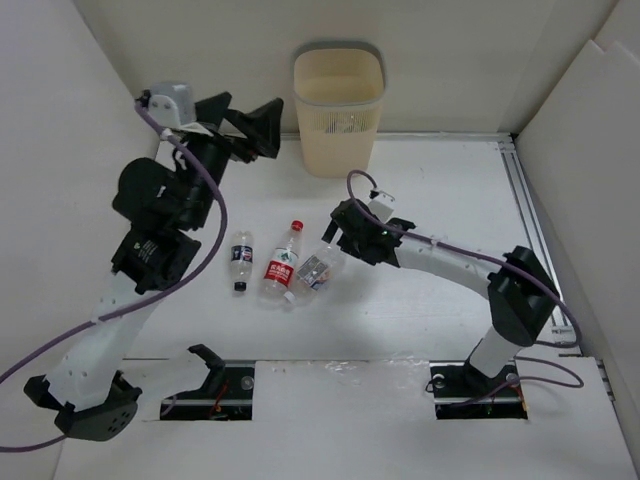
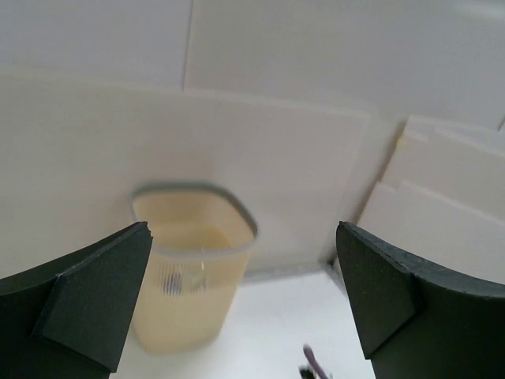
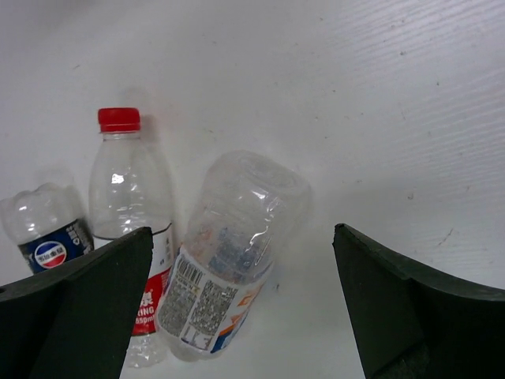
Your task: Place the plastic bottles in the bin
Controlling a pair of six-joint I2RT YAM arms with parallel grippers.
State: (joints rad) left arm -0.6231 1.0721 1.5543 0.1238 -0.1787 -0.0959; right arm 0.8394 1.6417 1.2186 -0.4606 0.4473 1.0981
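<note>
Three clear plastic bottles lie on the table: a dark-labelled one (image 1: 240, 260), a red-capped, red-labelled one (image 1: 282, 265) and a white-labelled one (image 1: 313, 270). The right wrist view shows them too: blue-labelled (image 3: 43, 237), red-labelled (image 3: 130, 205), white-labelled (image 3: 229, 253). My right gripper (image 1: 340, 235) is open just above and beside the white-labelled bottle, which lies between its fingers in the wrist view. The cream-yellow bin (image 1: 338, 110) stands at the back. My left gripper (image 1: 250, 125) is open and empty, raised left of the bin, which shows in its view (image 2: 189, 268). Bottles show faintly through the bin wall.
White walls enclose the table on the left, back and right. A metal rail (image 1: 530, 220) runs along the right side. Purple cables (image 1: 430, 240) loop over both arms. The arm bases sit at the near edge.
</note>
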